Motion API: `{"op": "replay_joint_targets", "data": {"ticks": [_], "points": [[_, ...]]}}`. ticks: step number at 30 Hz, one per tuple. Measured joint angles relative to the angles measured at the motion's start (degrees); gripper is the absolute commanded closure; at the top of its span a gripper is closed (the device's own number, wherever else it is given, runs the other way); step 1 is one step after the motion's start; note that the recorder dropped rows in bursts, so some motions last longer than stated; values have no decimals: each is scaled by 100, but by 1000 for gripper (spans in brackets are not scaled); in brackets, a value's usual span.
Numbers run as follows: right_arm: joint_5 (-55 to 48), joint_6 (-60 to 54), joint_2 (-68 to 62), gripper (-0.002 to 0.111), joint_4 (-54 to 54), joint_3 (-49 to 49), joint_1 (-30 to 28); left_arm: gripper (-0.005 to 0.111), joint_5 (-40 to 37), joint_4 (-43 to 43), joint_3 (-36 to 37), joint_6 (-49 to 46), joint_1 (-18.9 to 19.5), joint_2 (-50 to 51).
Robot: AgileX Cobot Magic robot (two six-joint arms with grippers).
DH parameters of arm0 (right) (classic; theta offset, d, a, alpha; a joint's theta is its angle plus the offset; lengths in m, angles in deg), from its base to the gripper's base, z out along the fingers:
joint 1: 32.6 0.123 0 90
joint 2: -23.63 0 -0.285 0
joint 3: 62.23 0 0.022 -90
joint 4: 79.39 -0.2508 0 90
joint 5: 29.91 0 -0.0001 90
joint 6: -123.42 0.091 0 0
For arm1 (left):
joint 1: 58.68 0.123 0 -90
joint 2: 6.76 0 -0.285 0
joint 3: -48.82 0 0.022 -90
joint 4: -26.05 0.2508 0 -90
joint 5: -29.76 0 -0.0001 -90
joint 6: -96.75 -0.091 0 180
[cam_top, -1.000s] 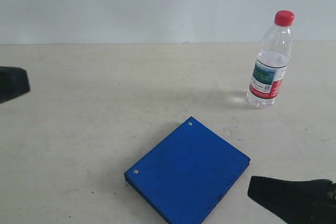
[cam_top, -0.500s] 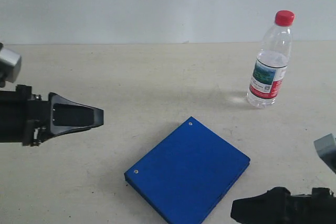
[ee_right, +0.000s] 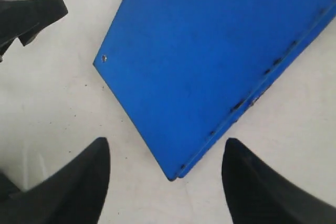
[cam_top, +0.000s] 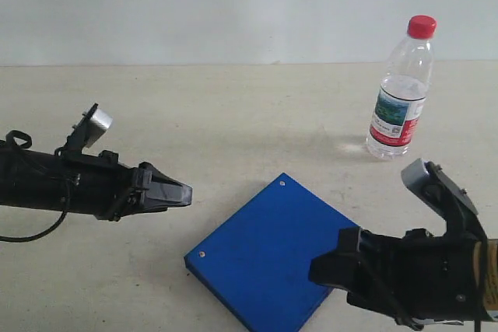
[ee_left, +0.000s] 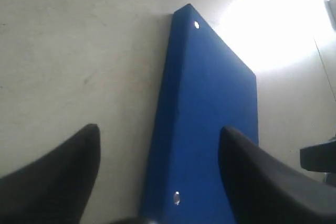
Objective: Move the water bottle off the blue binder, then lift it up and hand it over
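left pincer (cam_top: 179, 194) and right pincer (cam_top: 320, 267) both gape empty beside the blue binder (cam_top: 268, 250); water bottle (cam_top: 400, 103) stands upright, far right.

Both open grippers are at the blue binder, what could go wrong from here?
1. The blue binder lies flat on the table, so the left gripper or right gripper might shove it instead of gripping its thin edge.
2. The grippers face each other across it and might collide.

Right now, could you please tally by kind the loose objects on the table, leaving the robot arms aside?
Clear plastic water bottle with a red cap: 1
Flat solid-blue binder: 1
Total: 2
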Motion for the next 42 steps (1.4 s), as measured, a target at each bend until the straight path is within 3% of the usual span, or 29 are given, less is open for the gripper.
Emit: {"op": "replay_joint_targets", "data": {"ticks": [7, 10, 20, 23, 25, 28, 36, 42], "points": [[233, -22, -1515, 52, -69, 724, 0, 46, 31, 591, -195, 227, -14, 585], [407, -22, -1943, 52, -98, 961, 0, 47, -456, 783, -242, 358, -14, 822], [1294, -727, -1934, 52, 47, 1037, 0, 51, -1364, 925, -548, 417, -18, 1025], [1368, -570, -1365, 52, 878, 1046, 0, 51, -1326, 1114, -570, 455, -18, 1025], [1079, 88, -1047, 52, 1894, 1046, 0, 51, -1290, 1167, -570, 464, -18, 1025], [551, 642, -791, 52, 2571, 808, 0, 51, -1270, 1194, -597, 479, -18, 1025], [-23, 842, -1086, 52, 1895, 471, 0, 50, -1241, 1229, -1140, 1063, -18, 1025], [-50, 141, -1489, 52, 826, 467, 0, 50, -1200, 1510, -1468, 1452, -18, 1025]]}}
